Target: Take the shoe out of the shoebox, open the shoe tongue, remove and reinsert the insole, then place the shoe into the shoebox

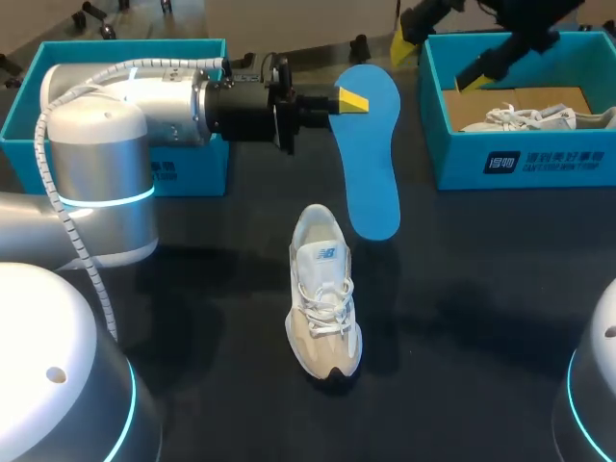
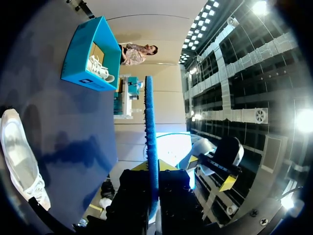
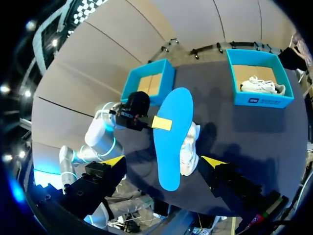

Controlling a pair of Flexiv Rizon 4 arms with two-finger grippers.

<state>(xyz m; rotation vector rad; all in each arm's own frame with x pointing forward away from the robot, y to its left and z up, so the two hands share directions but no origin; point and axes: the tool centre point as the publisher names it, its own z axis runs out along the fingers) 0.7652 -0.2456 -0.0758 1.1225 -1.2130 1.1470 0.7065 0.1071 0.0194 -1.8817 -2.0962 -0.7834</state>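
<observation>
Your left gripper point(image 1: 351, 99) is clamped on the edge of the blue insole point(image 1: 371, 164), holding it aloft just beyond the white shoe point(image 1: 324, 303), which sits upright on the table point(image 1: 462, 289). Your right gripper point(image 3: 164, 161) hangs spread wide, well above both.

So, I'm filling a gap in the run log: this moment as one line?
left tool: shut on insole, lifted | right tool: open, empty | shoe: on table, insole out
</observation>
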